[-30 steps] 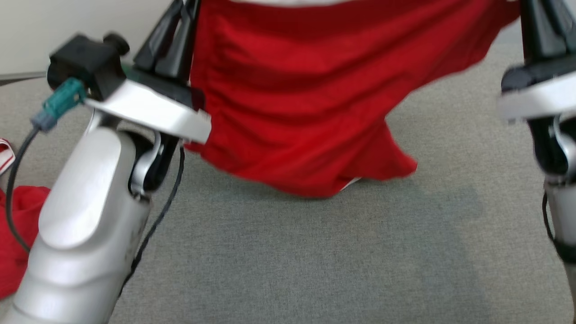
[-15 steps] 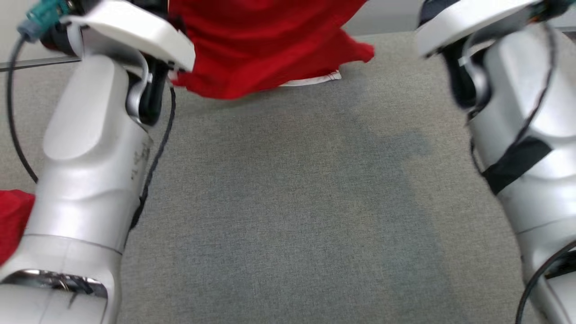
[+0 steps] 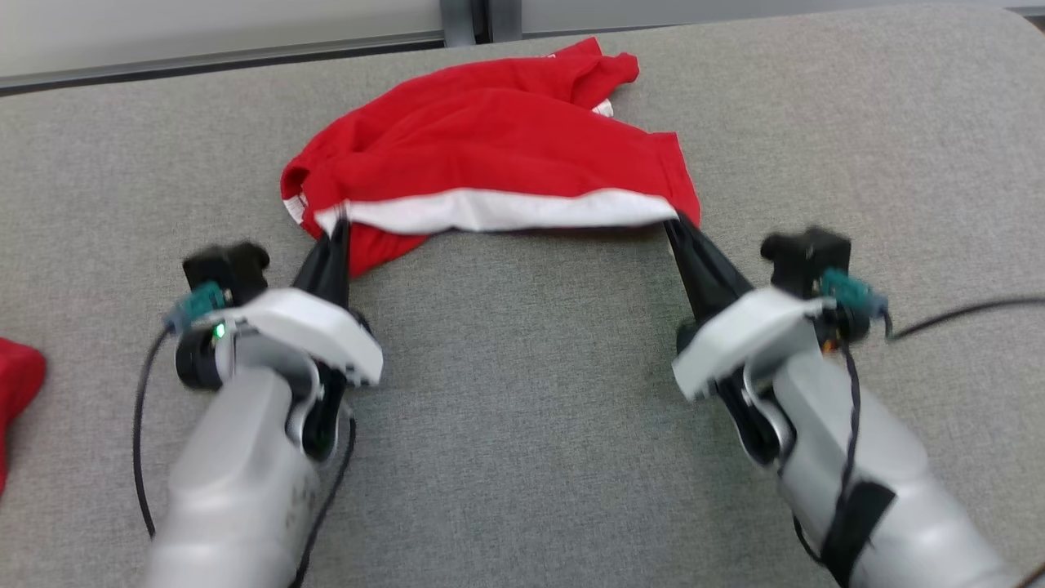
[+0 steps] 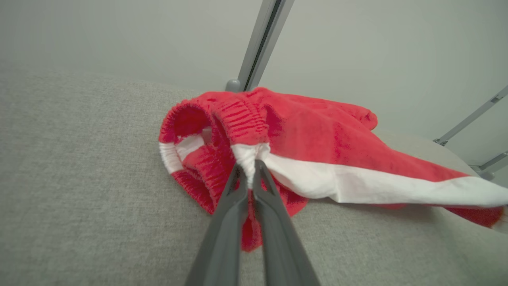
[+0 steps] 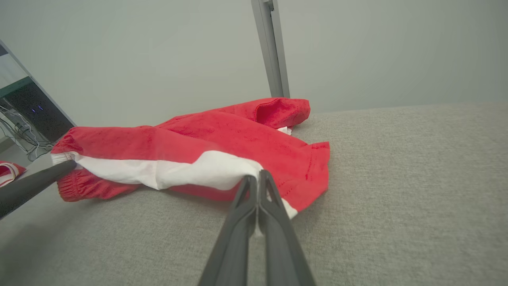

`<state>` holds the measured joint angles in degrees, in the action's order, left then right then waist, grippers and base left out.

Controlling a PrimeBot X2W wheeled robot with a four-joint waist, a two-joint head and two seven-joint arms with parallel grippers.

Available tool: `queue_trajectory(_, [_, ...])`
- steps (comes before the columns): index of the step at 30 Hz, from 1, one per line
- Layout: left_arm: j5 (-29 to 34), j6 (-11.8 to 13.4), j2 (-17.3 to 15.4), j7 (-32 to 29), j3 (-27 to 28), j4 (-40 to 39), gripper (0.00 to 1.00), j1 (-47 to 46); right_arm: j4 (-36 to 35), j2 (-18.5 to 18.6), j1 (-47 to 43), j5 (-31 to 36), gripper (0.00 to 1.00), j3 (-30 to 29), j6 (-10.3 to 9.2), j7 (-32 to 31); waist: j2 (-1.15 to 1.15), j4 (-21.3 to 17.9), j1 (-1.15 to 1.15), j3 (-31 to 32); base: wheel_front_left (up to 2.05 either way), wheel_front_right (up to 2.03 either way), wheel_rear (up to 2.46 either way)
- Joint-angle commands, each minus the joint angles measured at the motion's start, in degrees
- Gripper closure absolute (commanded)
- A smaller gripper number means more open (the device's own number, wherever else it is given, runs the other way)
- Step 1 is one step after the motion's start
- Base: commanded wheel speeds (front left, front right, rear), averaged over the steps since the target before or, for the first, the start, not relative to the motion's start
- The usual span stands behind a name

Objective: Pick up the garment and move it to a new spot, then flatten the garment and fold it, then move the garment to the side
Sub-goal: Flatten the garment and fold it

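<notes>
A: So, from the left, what sits at eight o'clock on the head view's edge?

B: A second red cloth (image 3: 16, 380), well apart from the rest, on the grey woven surface (image 3: 522, 441).

A: And the left gripper (image 3: 338, 227)?

B: At ten o'clock, its dark fingers clenched on the left end of the garment's white band (image 3: 498, 211). The cloth bunches between the tips, just beside a gathered, ribbed red edge.

A: Where is the garment (image 3: 506, 147) itself?

B: At twelve o'clock, a soft red heap in loose folds lying on the surface beyond both grippers. The white band runs slack and wavy along its near edge, from one pair of tips to the other.

A: The right gripper (image 3: 674, 227)?

B: At two o'clock, pinched tight on the band's right end, next to a stitched red hem
</notes>
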<state>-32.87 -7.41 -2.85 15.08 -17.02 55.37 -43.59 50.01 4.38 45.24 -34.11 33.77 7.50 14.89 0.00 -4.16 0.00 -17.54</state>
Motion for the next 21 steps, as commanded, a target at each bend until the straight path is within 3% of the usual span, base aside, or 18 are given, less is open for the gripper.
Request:
queue_trajectory(1, [-0.4,-0.1,-0.3,0.1,1.0,-1.9,1.0,3.4,-2.6,1.7,-4.1,0.2,1.0,0.3,-0.02,0.3,0.0,0.3,0.0,0.6,0.0,0.0,0.0])
queue_trajectory(7, [3.1,-0.1,-0.4,0.1,-1.3,-12.2,1.0,17.3,-15.4,7.3,-19.3,1.8,1.0,-1.0,-0.01,0.3,0.0,1.8,0.0,2.9,0.0,0.0,0.0])
queue_trajectory(15, [4.4,0.1,-3.6,0.1,-1.4,-25.5,1.0,32.4,-30.2,10.3,-38.7,5.6,1.0,-8.0,-0.01,0.3,0.0,2.4,0.0,7.8,0.0,0.0,0.0])
queue_trajectory(21, [4.0,4.6,-7.3,-5.8,-1.3,-41.6,1.0,44.6,-44.3,9.2,-53.1,9.8,1.0,-15.7,-0.02,-5.3,0.0,2.3,0.0,11.5,0.0,0.0,0.0])
